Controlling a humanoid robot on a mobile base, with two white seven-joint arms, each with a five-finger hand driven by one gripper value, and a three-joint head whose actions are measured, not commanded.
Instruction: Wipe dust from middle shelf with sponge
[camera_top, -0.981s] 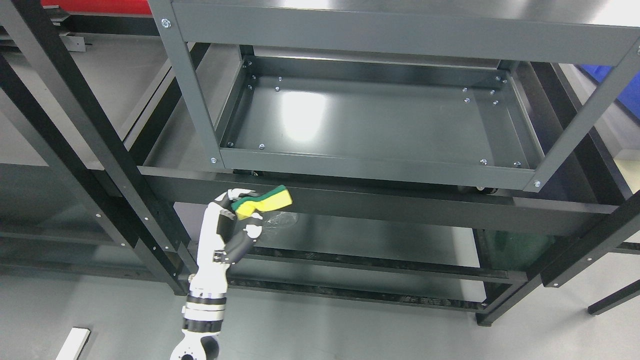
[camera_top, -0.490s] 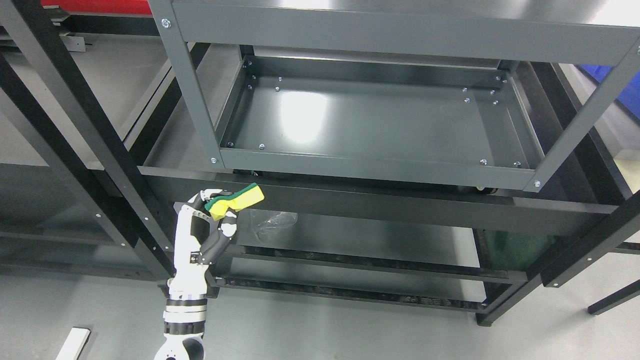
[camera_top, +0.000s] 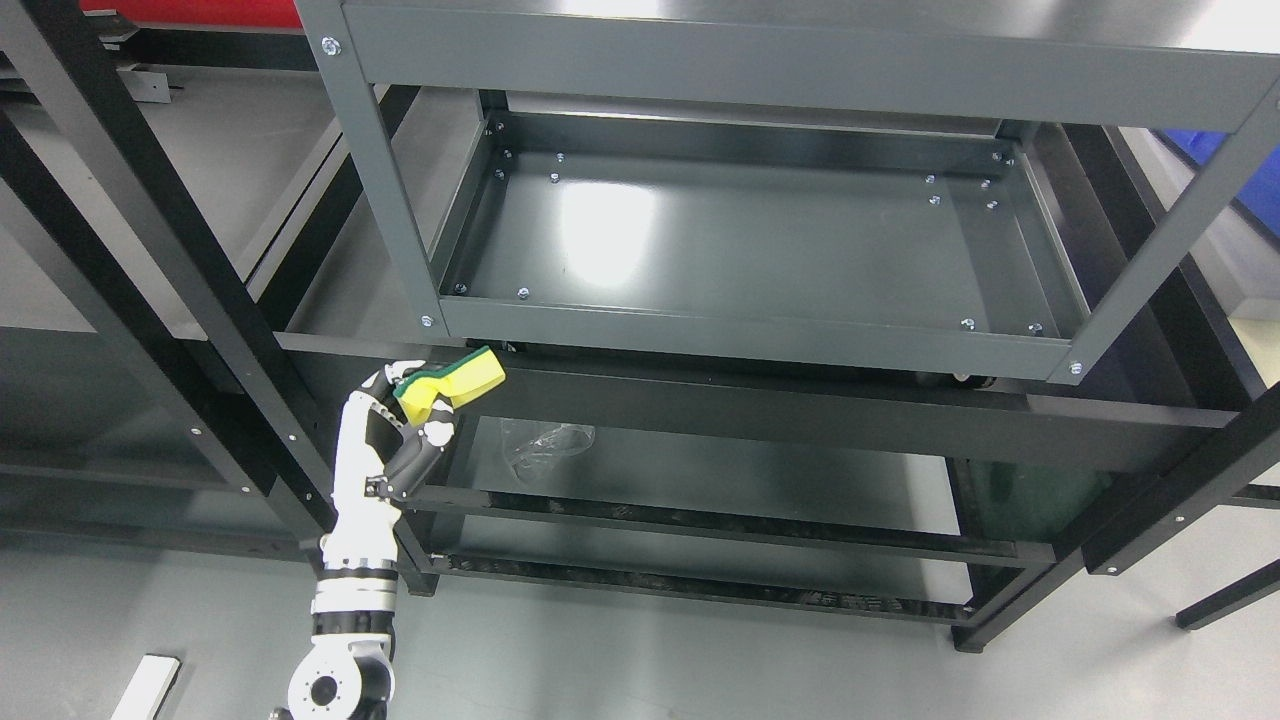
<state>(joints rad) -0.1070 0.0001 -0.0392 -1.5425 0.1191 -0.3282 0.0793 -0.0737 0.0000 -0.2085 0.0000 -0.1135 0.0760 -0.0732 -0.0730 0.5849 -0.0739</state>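
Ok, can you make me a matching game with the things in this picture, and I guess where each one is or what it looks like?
Things:
1. sponge
2. left hand
3. middle shelf
4. white strip

Clues:
A. grey tray with a bright shine on it
B. lying on the floor in the bottom left corner
C. yellow with a green side
D. white and black, gripping something

Pairs: 1-C, 2-D, 3-A, 4-B

Open gap above the middle shelf (camera_top: 760, 250), under the top shelf's front rail (camera_top: 800, 70). Flanked by grey corner posts (camera_top: 385, 190). Just below the shelf's front lip, a black crossbeam (camera_top: 800, 405) barring the way.
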